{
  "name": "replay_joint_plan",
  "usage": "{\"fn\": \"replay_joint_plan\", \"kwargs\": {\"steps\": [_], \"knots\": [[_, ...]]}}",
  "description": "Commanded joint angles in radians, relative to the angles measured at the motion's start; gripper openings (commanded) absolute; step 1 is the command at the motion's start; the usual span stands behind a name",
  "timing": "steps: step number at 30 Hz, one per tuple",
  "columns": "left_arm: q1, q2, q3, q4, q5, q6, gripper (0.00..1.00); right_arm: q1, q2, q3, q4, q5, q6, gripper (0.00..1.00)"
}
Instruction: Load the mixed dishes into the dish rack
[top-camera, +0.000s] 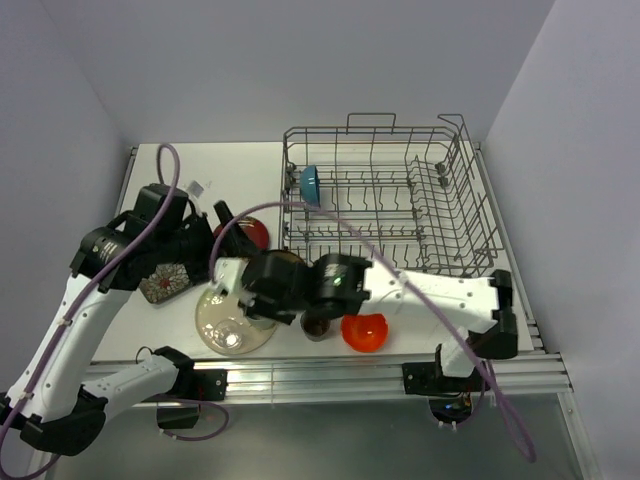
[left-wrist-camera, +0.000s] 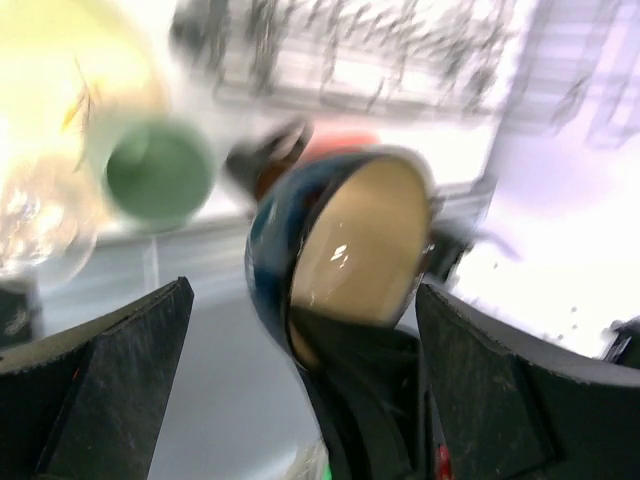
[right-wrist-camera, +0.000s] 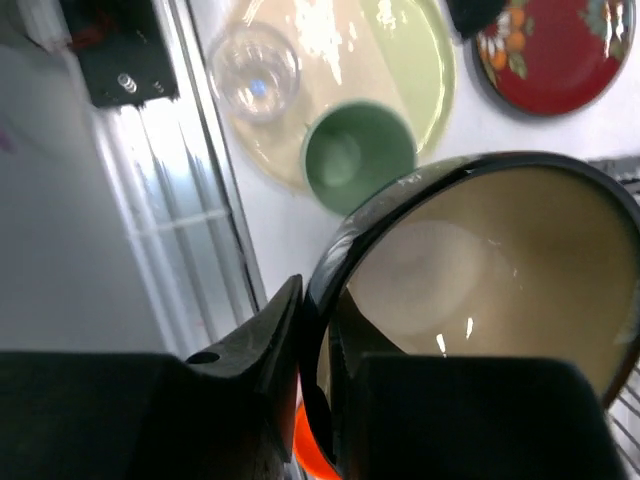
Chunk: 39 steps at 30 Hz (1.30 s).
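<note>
Progress: early. Only one dish is loaded, the blue-inside bowl, standing on edge at the left end of the dish rack.

Right end effector is clenched on the rim of the tan bowl, one finger inside and one outside. The bowl looks lifted at the rack's near-left corner, behind and to the right of the cream round plate.

Left end effector is released, jaws wide, nothing between them. It faces the tan bowl.

Not yet loaded, on the worktop:
- 1 orange bowl
- 1 small brown mug, just beside the orange bowl
- 1 pale green cup, at the plate's edge
- 1 clear glass, standing on the cream plate
- 1 cream round plate
- 1 red saucer
- 1 black square plate visible; the left arm may hide more, can't tell

Totals: 3 bowls, 3 drinking vessels, 3 flat pieces seen. One in the rack, one in hand, seven to go.
</note>
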Motion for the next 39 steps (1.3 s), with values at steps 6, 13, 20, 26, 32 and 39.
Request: {"fn": "replay_joint_plan", "kwargs": {"steps": [6,13,20,26,32,39], "knots": [[-0.002,-0.120,-0.137,0.461,-0.014,-0.251,0.99,-0.603,-0.341,-0.181,0.493,-0.600,0.323,0.00],[-0.002,-0.095,-0.146,0.523,0.003,-0.207,0.99,-0.983,-0.308,-0.351,1.061,-0.960,0.808,0.00],[-0.002,-0.081,-0.163,0.556,0.012,-0.143,0.99,-1.153,-0.070,-0.456,1.695,-1.108,1.301,0.00],[-0.002,-0.074,-0.241,0.641,0.057,-0.162,0.99,-1.219,0.114,-0.431,2.023,-1.120,1.565,0.00],[-0.001,-0.049,-0.273,0.702,0.084,-0.177,0.99,-1.272,0.217,-0.402,2.086,-1.122,1.608,0.00],[-0.002,0.009,-0.266,0.742,0.104,-0.196,0.99,-1.305,0.305,-0.427,2.222,-1.086,1.702,0.00]]}}
